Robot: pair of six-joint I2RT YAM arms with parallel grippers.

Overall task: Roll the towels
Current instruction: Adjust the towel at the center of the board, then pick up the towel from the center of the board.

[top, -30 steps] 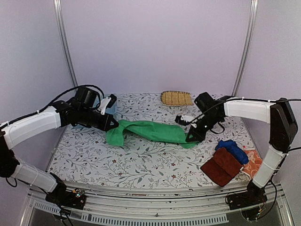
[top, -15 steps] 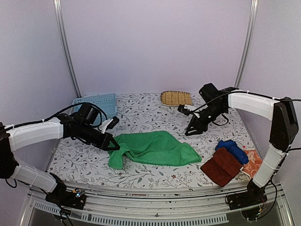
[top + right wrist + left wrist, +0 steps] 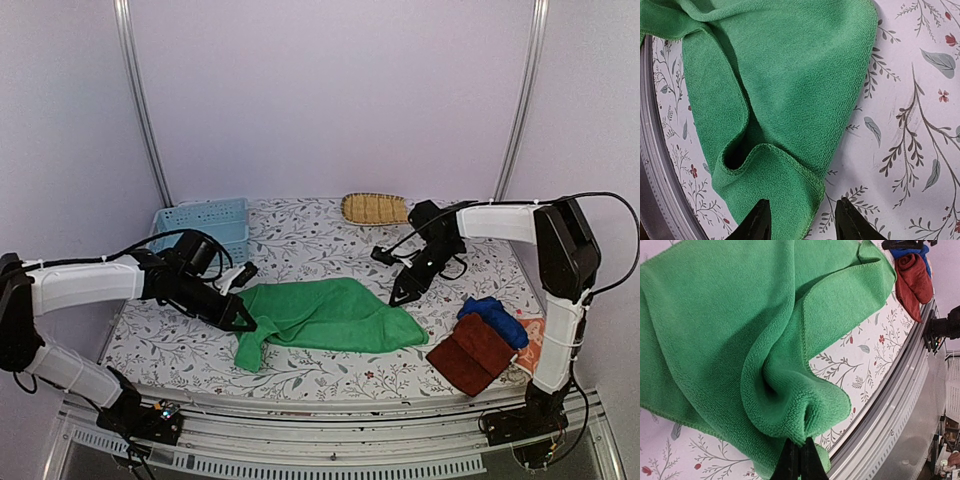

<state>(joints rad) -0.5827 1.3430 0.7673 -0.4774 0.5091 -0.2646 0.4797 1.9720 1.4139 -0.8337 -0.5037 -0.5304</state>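
Observation:
A long green towel (image 3: 325,313) lies crumpled across the middle of the table. My left gripper (image 3: 243,322) is shut on a bunched fold at its left end (image 3: 790,405), its fingertips (image 3: 799,460) pinched together on the cloth. My right gripper (image 3: 400,296) hovers open just over the towel's right corner (image 3: 790,185), with nothing between its fingers (image 3: 760,222). At the right front sit a reddish-brown towel (image 3: 472,354), a blue towel (image 3: 497,318) and an orange one (image 3: 541,346) mostly under them. The brown (image 3: 914,282) and blue (image 3: 910,251) towels also show in the left wrist view.
A pale blue perforated basket (image 3: 205,222) stands at the back left. A yellow straw tray (image 3: 374,208) lies at the back centre. The metal rail (image 3: 330,455) runs along the table's front edge, close to the towel's left end.
My right gripper let go of the green towel and opened. The towel dropped from its stretched hold onto the table. My left gripper moved down and nearer, still holding its end.

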